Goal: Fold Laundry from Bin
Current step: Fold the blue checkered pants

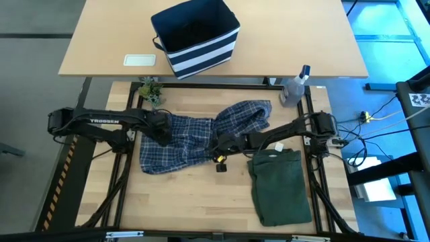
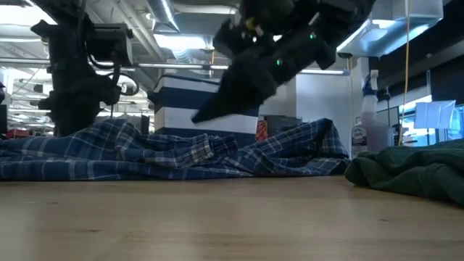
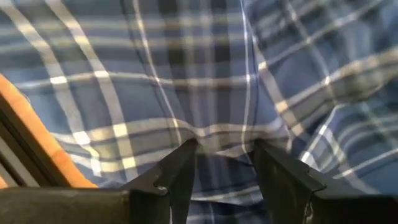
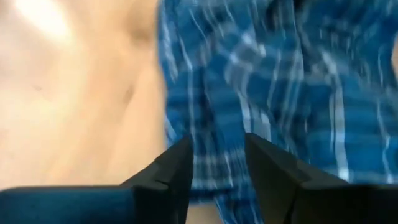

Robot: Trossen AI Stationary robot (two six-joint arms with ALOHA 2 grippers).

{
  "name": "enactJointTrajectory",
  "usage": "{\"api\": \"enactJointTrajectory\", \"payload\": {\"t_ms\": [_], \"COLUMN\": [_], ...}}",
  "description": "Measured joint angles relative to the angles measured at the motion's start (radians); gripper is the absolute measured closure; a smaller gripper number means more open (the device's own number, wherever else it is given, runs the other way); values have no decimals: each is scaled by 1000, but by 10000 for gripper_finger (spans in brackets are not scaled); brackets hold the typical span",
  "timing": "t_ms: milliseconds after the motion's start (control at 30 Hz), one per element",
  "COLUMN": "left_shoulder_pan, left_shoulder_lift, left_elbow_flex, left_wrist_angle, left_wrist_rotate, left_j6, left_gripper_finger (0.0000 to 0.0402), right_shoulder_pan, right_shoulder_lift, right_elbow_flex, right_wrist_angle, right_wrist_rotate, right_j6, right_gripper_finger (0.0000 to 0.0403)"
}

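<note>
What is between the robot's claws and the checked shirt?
Nothing visible. Both end effectors, left and right, sit right over the shirt, fingers apart with cloth showing between them. The green garment lies off to one side.

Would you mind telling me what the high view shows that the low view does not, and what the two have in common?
Only the high view shows the bin's open top, the small potted plant, the white pad on the far table, and the dark olive-green garment laid out as a neat rectangle.

Only the low view shows the room's ceiling and how low the garments lie on the table.

Both show the plaid shirt, the green garment, the spray bottle, and both arms over the shirt.
</note>
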Motion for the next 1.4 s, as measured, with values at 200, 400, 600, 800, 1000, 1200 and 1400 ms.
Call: {"api": "enactJointTrajectory", "payload": {"t_ms": [200,400,600,800,1000,1200,1400], "left_shoulder_pan": [-54,-145,-288,-434,-515,-530,-530], "left_shoulder_lift": [81,154,213,262,259,189,45], "left_elbow_flex": [0,0,0,0,0,1,47], "left_wrist_angle": [-9,40,258,591,715,534,319], "left_wrist_rotate": [76,206,309,335,321,266,106], "left_j6": [-30,-82,-170,-209,-157,-126,-52], "left_gripper_finger": [244,244,244,244,244,246,259], "right_shoulder_pan": [-2,-42,-103,-174,-215,-187,-83], "right_shoulder_lift": [38,38,38,38,17,-66,-144], "right_elbow_flex": [19,24,24,23,22,22,22], "right_wrist_angle": [-148,-274,-352,-408,-474,-542,-534], "right_wrist_rotate": [163,271,293,348,382,377,371], "right_j6": [34,66,69,64,65,88,97], "right_gripper_finger": [310,359,382,382,382,382,382]}}
